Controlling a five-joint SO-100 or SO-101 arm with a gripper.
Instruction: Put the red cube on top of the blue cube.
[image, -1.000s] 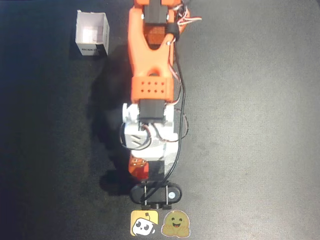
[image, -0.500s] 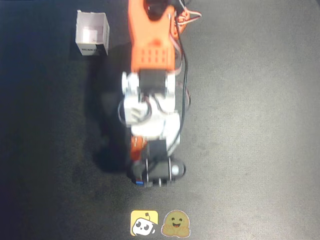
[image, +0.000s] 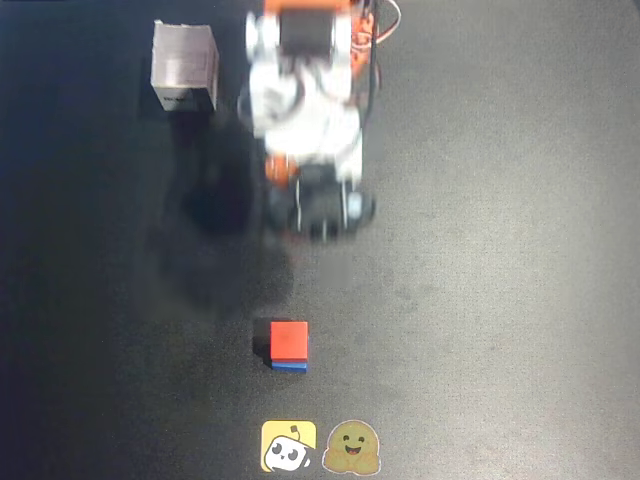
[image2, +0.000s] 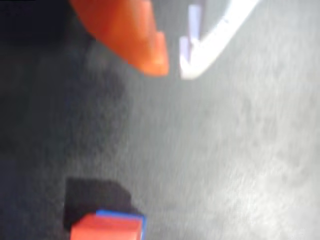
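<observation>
The red cube (image: 290, 338) sits squarely on the blue cube (image: 289, 367) near the lower middle of the overhead view; only a thin blue strip shows under the red face, which suggests the two are well aligned; the stack rests on the dark worktop (image: 480, 250) just above two small stickers (image: 320, 446) at the bottom edge. In the wrist view the same stack appears at the lower left, red cube (image2: 106, 230) with a blue edge (image2: 120, 215) along its far side and a dark shadow beyond it. The tool (image2: 172, 62) hangs well apart from the stack, up toward the arm's base in the overhead view (image: 322, 205); it carries nothing; the orange finger (image2: 131, 35) and the white finger (image2: 215, 40) stand with a modest gap between their tips, so I read it as slightly parted and empty. Judgement: the stacking looks done, and the arm stands clear so the stack is not knocked. A white box (image: 184, 68) stands at the upper left of the overhead view, well away from the cubes and untouched. Both views are blurred around the arm, so fine detail of the tool is uncertain.
</observation>
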